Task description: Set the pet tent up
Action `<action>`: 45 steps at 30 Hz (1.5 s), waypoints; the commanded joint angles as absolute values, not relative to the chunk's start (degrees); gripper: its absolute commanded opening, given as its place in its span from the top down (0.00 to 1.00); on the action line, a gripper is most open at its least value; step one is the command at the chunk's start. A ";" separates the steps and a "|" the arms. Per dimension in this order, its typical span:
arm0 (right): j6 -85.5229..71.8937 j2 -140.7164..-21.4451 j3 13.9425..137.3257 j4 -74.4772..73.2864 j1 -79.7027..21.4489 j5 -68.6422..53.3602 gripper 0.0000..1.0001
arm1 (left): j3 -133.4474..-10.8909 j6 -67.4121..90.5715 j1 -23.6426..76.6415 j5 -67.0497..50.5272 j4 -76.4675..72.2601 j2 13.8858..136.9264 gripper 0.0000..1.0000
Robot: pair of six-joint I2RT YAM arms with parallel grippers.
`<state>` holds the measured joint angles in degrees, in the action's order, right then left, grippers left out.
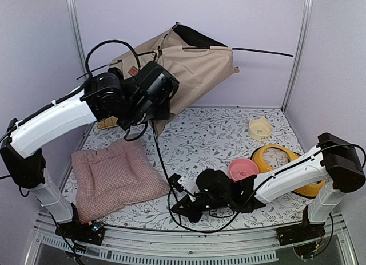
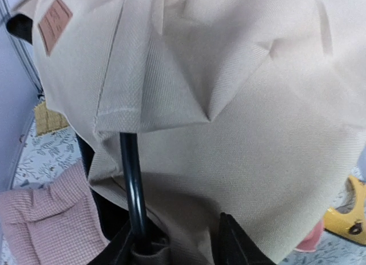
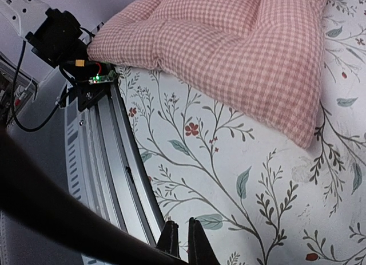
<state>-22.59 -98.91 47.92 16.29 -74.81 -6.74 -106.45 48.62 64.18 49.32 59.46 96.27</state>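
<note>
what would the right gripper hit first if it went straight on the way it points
Likely the floral mat, just short of the pink checked cushion: the right gripper points low across the floral mat toward it.

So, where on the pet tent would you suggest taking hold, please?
Probably the bare black pole jutting rightwards from the top of the pet tent: it is thin, straight and clear of fabric. Come from the front, closing above and below it, since it lies nearly level.
</note>
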 commanded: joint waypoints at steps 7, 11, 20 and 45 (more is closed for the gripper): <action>-21.34 -95.01 53.70 26.02 -73.86 -3.25 1.00 | -95.12 36.65 66.09 39.87 39.81 82.61 0.34; -21.34 -95.40 55.24 24.33 -73.82 -2.91 1.00 | -86.43 32.28 67.08 36.80 29.47 75.07 0.24; -21.81 -94.60 57.19 22.22 -72.97 -3.19 1.00 | -70.42 29.12 69.38 35.67 18.18 61.50 0.11; -21.69 -91.78 60.59 18.39 -72.07 -6.11 1.00 | -28.07 -0.70 69.38 39.25 -30.73 54.36 0.33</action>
